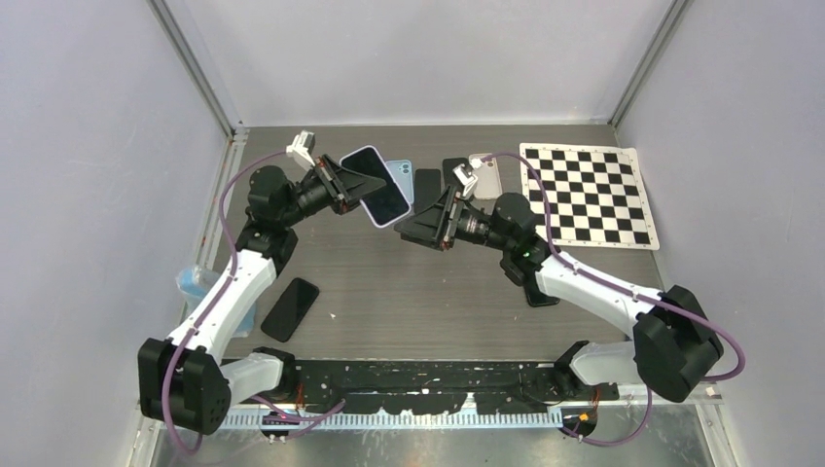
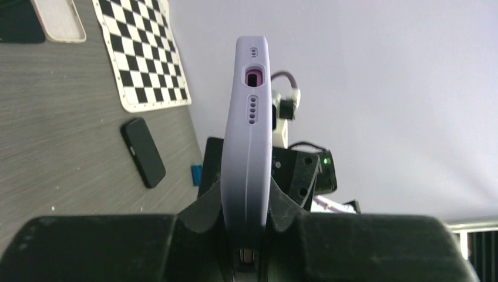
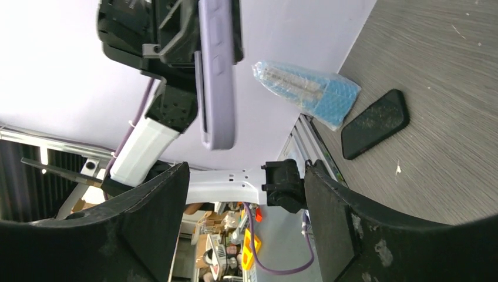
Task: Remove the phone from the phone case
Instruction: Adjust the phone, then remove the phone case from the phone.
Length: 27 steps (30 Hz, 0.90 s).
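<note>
L end effector [image 1: 339, 185] is clamped on the lavender phone case [image 2: 249, 135]. Its fingers [image 2: 205, 211] press front & back at the middle of one long side. In the L wrist view the case stands edge-on, w/ port cutout & speaker holes facing the cam. Phone [image 1: 377, 190] sits inside the case, dark screen facing up twd the overhead cam. The pair is held up off the counter [image 1: 409, 292], over its far part, a bit left of centre.

R end effector [image 3: 246, 169] is apart: wide gap, nothing btwn its fingers [image 3: 346, 229]. From above it's just right of the case & a little nearer, pointing at the case's near-right corner. In the R wrist view one end of the case hangs just past the fingertips, not in the gap.

On the counter at far centre, in a rough row:
- light-blue phone [image 1: 402, 178], partly under the held one
- black phone [image 1: 426, 185]
- another dark phone [image 1: 453, 170]
- phone in a pale case [image 1: 486, 175]

Checkerboard mat [image 1: 589, 195] lies far right. A black phone [image 1: 290, 308] lies near left beside the L arm, w/ a blue bubble-wrap packet [image 1: 195, 282] at the left edge. One more black phone [image 1: 540, 292] is partly under the R arm.
</note>
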Each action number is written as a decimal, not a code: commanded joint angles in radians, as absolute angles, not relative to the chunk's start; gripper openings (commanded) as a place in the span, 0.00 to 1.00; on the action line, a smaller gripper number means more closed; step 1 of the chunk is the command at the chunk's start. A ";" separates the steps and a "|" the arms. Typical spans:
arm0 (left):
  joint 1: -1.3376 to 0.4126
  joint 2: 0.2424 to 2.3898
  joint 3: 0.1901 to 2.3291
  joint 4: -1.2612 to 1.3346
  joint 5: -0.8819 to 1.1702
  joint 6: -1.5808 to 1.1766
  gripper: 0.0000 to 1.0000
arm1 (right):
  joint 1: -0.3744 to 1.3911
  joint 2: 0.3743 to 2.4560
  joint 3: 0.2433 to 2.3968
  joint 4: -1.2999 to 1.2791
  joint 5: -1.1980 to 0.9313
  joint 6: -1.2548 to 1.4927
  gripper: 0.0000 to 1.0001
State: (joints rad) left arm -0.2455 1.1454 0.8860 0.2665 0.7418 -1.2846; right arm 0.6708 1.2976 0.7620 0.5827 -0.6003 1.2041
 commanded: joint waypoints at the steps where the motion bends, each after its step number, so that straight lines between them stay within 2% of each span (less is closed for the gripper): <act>1: -0.239 1.087 0.844 0.517 0.598 -1.437 0.00 | 0.714 1.252 0.778 0.673 -0.532 1.152 0.76; 7: -0.251 1.062 0.811 0.538 0.526 -1.508 0.00 | 0.767 1.266 0.819 0.631 -0.410 1.089 0.72; 9: -0.252 1.048 0.808 0.535 0.514 -1.509 0.00 | 0.774 1.280 0.812 0.701 -0.362 1.109 0.66; 10: -0.252 1.041 0.807 0.528 0.510 -1.511 0.00 | 0.775 1.288 0.807 0.719 -0.349 1.117 0.55; 12: -0.252 1.032 0.808 0.517 0.508 -1.509 0.00 | 0.776 1.300 0.803 0.771 -0.334 1.130 0.42; 14: -0.252 1.025 0.807 0.508 0.509 -1.509 0.00 | 0.776 1.304 0.798 0.808 -0.332 1.132 0.36; 15: -0.252 1.025 0.806 0.507 0.509 -1.509 0.00 | 0.776 1.308 0.798 0.817 -0.332 1.132 0.36; 21: -0.253 1.033 0.805 0.500 0.509 -1.514 0.00 | 0.777 1.326 0.822 0.847 -0.347 1.129 0.54; 27: -0.255 1.033 0.803 0.499 0.509 -1.516 0.00 | 0.778 1.373 0.864 0.848 -0.345 1.135 0.54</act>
State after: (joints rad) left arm -0.2493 1.0561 0.7944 0.4026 0.5190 -1.4994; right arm 0.7731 1.3487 0.7956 0.7792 -0.3584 1.1358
